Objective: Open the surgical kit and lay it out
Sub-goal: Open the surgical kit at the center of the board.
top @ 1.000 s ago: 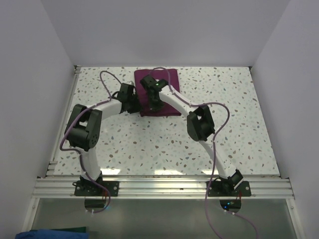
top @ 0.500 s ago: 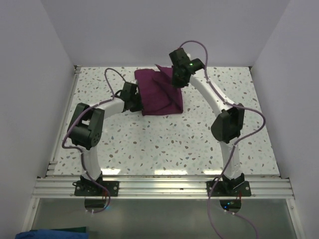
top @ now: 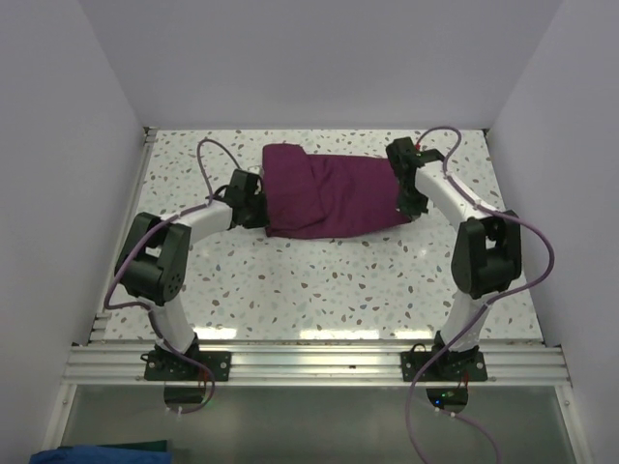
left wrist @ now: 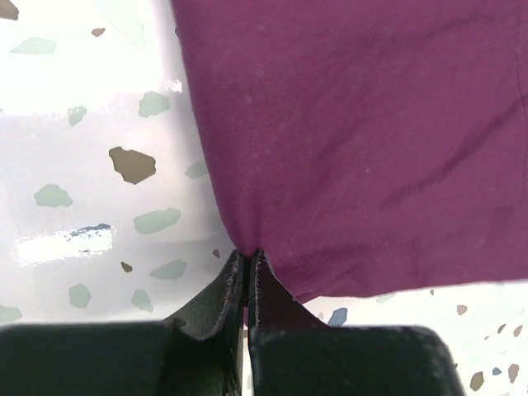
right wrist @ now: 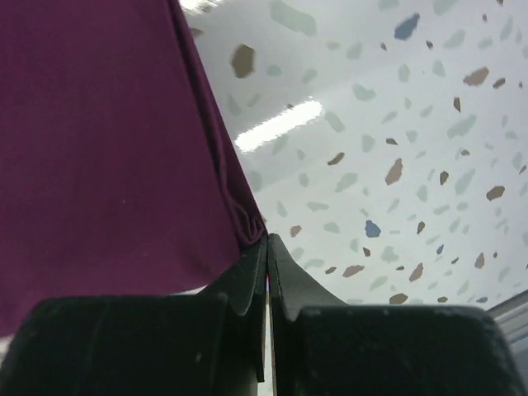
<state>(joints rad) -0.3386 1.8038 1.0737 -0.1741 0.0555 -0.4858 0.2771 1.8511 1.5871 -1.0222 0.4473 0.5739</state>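
The surgical kit shows only as its dark magenta cloth wrap (top: 329, 198), spread wide across the far middle of the table; its contents are hidden under the cloth. My left gripper (top: 259, 208) is shut on the wrap's left edge, and in the left wrist view the cloth (left wrist: 355, 140) is pinched between the tips (left wrist: 247, 254). My right gripper (top: 408, 205) is shut on the wrap's right corner; in the right wrist view the bunched cloth edge (right wrist: 107, 148) runs into the closed tips (right wrist: 266, 239).
The speckled white table (top: 319, 280) is walled on three sides. An aluminium rail (top: 309, 362) carries both arm bases at the near edge. Purple cables loop off both arms above the table.
The right gripper has carried a flap of the wrap from over the bundle out to the right, unfolding the cloth wide. The left gripper has closed on the wrap's left edge.
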